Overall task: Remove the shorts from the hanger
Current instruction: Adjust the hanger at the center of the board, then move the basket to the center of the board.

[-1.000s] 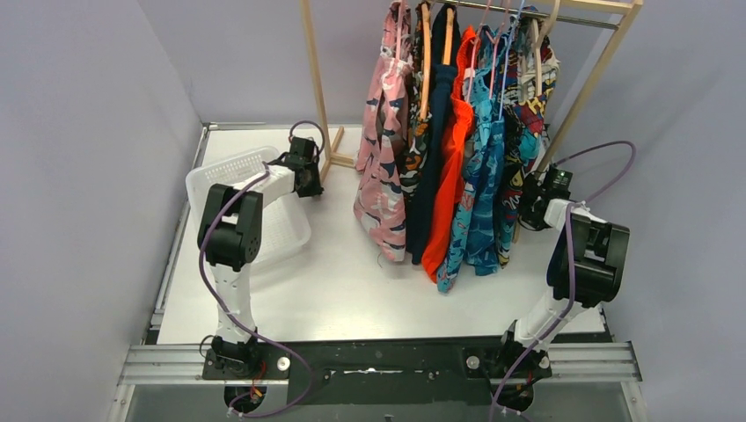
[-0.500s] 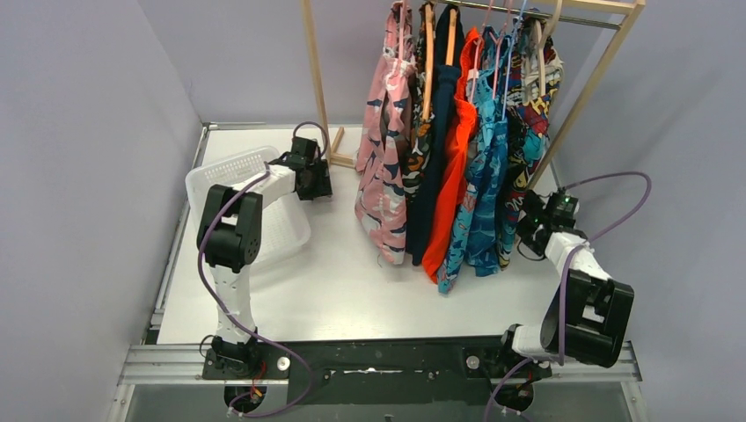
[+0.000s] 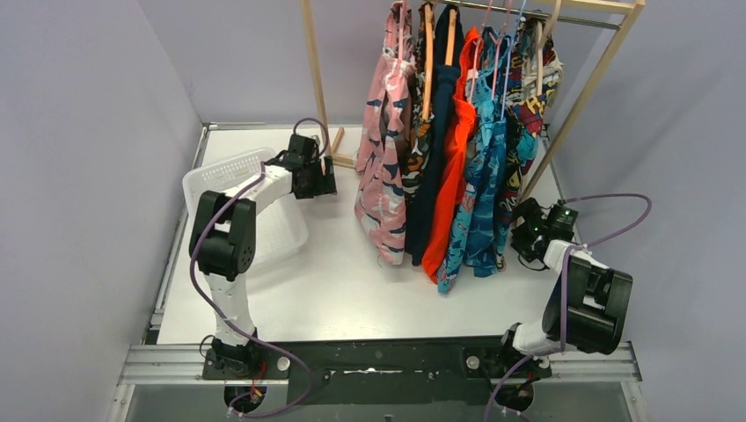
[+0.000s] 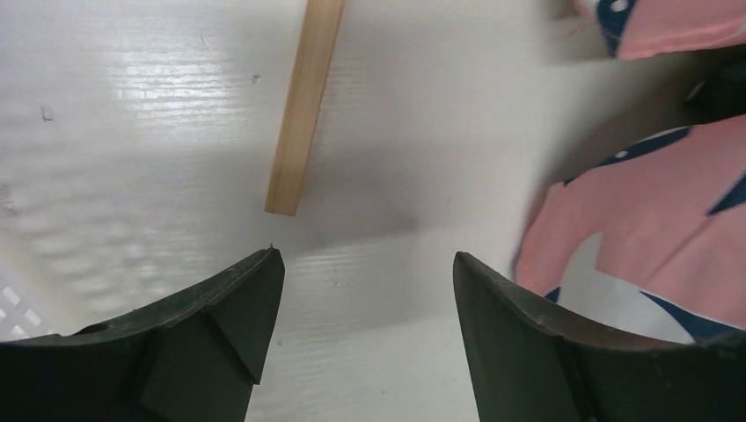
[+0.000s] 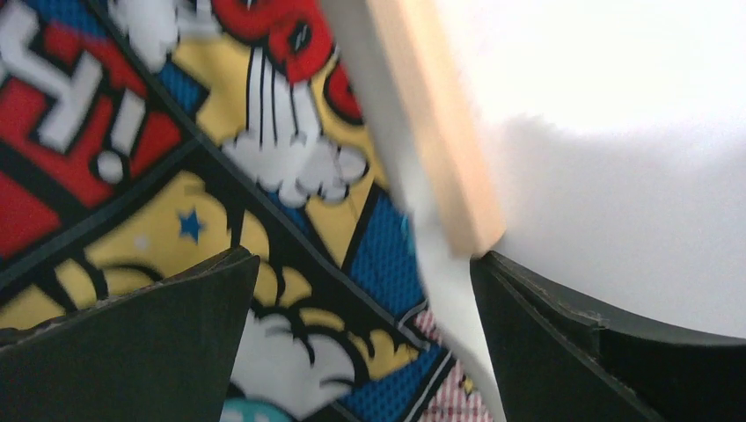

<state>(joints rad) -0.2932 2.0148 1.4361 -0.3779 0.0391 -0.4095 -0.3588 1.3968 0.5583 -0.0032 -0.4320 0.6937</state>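
Several shorts hang on hangers (image 3: 427,61) from a wooden rack: pink print shorts (image 3: 384,176), a black-orange pair (image 3: 415,145), navy (image 3: 435,167), orange-red (image 3: 453,185), teal-blue (image 3: 482,189) and comic print (image 3: 538,92). My left gripper (image 3: 327,180) stands open low over the table, just left of the pink pair. In the left wrist view the left gripper (image 4: 365,264) holds nothing, with the pink shorts (image 4: 651,211) at right. My right gripper (image 3: 521,237) is open beside the rack's right leg. The right gripper (image 5: 361,264) faces the comic print shorts (image 5: 176,132), not closed on them.
A white slatted basket (image 3: 215,180) sits on the table at the left, under the left arm. The rack's left foot (image 4: 303,105) lies ahead of the left fingers. Its slanted right leg (image 5: 435,114) ends right at the right gripper's right finger. Grey walls close both sides.
The left jaws have opened wide and the left gripper has barely moved. The right arm has pulled back a little, still beside the hanging shorts.
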